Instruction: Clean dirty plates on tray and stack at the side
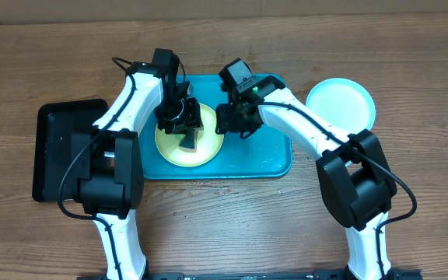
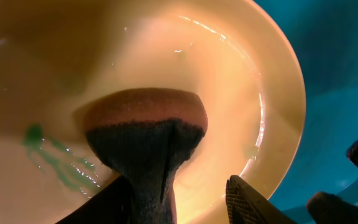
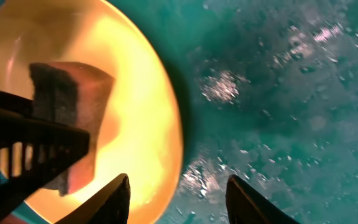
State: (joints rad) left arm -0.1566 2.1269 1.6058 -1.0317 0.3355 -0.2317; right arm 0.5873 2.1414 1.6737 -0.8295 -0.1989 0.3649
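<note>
A yellow-green plate [image 1: 211,145] lies on the left half of the teal tray [image 1: 271,155]. My left gripper [image 1: 183,124] stands over it, part open around a sponge [image 1: 189,140] pressed onto the plate. In the left wrist view the sponge [image 2: 145,124], orange with a dark scrub side, sits on the plate [image 2: 229,81] beside a blue-green smear [image 2: 48,155]. My right gripper [image 1: 229,124] hovers at the plate's right edge. In the right wrist view it [image 3: 179,180] is open and straddles the plate's rim [image 3: 166,124], holding nothing. A light blue plate [image 1: 341,103] rests on the table right of the tray.
A black tray [image 1: 53,148] lies on the table left of the teal tray, under my left arm. The tray's wet floor [image 3: 278,93] shows droplets. The two wrists are close together over the tray's middle.
</note>
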